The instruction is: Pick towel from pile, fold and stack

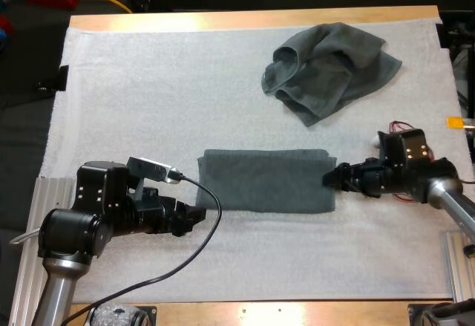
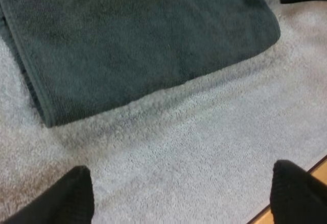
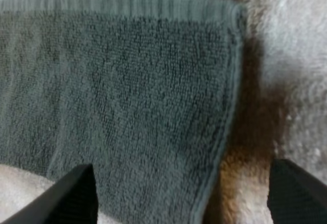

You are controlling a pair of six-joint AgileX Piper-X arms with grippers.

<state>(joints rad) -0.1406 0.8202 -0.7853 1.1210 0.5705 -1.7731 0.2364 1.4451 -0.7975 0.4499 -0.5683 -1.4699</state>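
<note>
A dark grey-green towel point(image 1: 266, 180), folded into a long flat rectangle, lies in the middle of the white mat point(image 1: 148, 81). A second towel point(image 1: 328, 70) sits crumpled at the back, right of centre. My left gripper point(image 1: 199, 216) hovers open near the folded towel's point(image 2: 133, 40) front left corner, over bare mat. My right gripper point(image 1: 329, 178) stands open at the folded towel's point(image 3: 117, 106) right end, its fingers point(image 3: 76, 193) spread over the hemmed edge without pressing on it.
The mat's front edge and a wooden table strip point(image 1: 297, 311) run in front of the left arm. Aluminium rails point(image 1: 462, 259) flank the front corners. Bare mat spreads across the far left.
</note>
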